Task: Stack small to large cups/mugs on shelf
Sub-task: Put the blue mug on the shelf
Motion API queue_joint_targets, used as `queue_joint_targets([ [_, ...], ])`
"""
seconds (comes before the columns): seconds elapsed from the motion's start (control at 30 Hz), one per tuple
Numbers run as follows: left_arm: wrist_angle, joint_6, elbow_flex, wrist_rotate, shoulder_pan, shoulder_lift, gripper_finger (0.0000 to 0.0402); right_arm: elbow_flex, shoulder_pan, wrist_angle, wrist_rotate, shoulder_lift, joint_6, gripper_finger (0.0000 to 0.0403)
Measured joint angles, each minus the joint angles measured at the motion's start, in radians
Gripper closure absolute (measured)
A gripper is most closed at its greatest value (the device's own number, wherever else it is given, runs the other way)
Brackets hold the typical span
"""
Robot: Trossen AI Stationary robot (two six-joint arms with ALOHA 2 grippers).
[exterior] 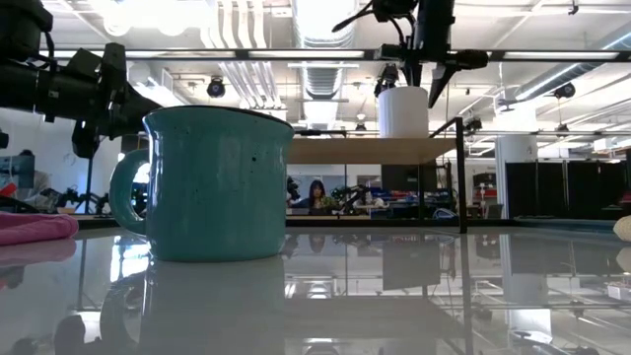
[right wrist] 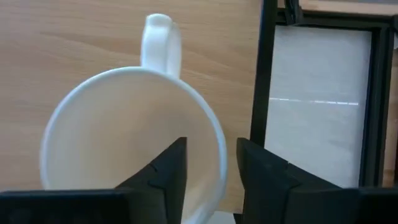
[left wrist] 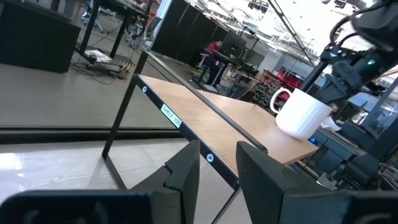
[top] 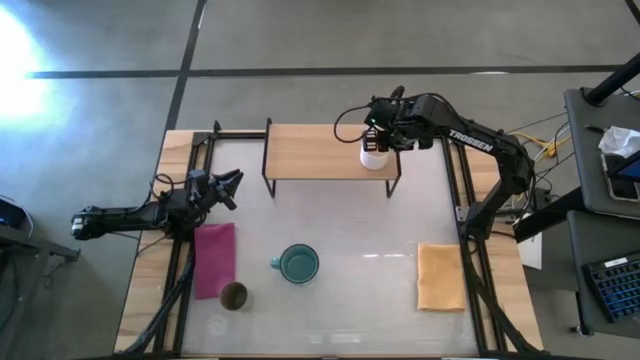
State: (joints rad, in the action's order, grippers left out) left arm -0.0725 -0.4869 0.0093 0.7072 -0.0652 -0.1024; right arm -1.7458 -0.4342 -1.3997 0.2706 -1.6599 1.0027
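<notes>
The small white mug (top: 374,157) stands upright on its base at the right end of the light-wood shelf (top: 310,150), with its handle (right wrist: 160,37) toward the shelf's back edge. My right gripper (right wrist: 211,168) is open above it, pointing down. One finger is inside the mug's mouth and the other outside its wall on the shelf-end side, and neither visibly touches it. The teal mug (top: 298,264) stands on the table in front of the shelf. The olive-brown tumbler (top: 234,296) stands near the front left. My left gripper (top: 232,188) is open and empty at the table's left.
A pink cloth (top: 214,258) lies left of the teal mug, beside the tumbler. An orange cloth (top: 440,276) lies at the right front. The shelf's black legs (top: 393,185) stand beside the white mug. The shelf's left and middle are bare wood (left wrist: 205,118).
</notes>
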Motion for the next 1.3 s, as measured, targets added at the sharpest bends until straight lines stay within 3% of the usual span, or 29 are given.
queue_joint_targets([
  [0.2,-0.014,0.128,0.000,0.000,0.000,0.000,0.0311,-0.038,0.028,0.000,0.082,0.016,-0.029,0.0264],
  [0.33,-0.103,0.129,0.000,-0.001,0.000,-0.001,0.0311,-0.083,0.058,0.002,0.162,0.032,-0.069,0.0266],
  [0.57,-0.312,0.290,0.002,0.010,-0.001,-0.002,0.0311,-0.212,0.138,0.056,0.204,0.038,-0.352,0.0270],
  [0.73,-0.475,0.186,0.003,0.011,-0.001,-0.001,0.0311,-0.293,0.173,0.061,0.200,0.034,-0.270,0.0279],
  [0.83,-0.483,0.077,0.006,-0.008,-0.001,0.000,0.0311,-0.331,0.223,0.146,0.152,0.038,-0.355,0.0285],
  [1.07,-0.486,-0.030,0.006,-0.168,-0.001,-0.005,0.0311,-0.374,0.329,0.358,-0.053,0.021,-0.479,0.0292],
  [1.3,-0.415,-0.032,0.006,-0.276,0.000,-0.020,0.0311,-0.357,0.404,0.309,-0.099,-0.016,-0.412,0.0294],
])
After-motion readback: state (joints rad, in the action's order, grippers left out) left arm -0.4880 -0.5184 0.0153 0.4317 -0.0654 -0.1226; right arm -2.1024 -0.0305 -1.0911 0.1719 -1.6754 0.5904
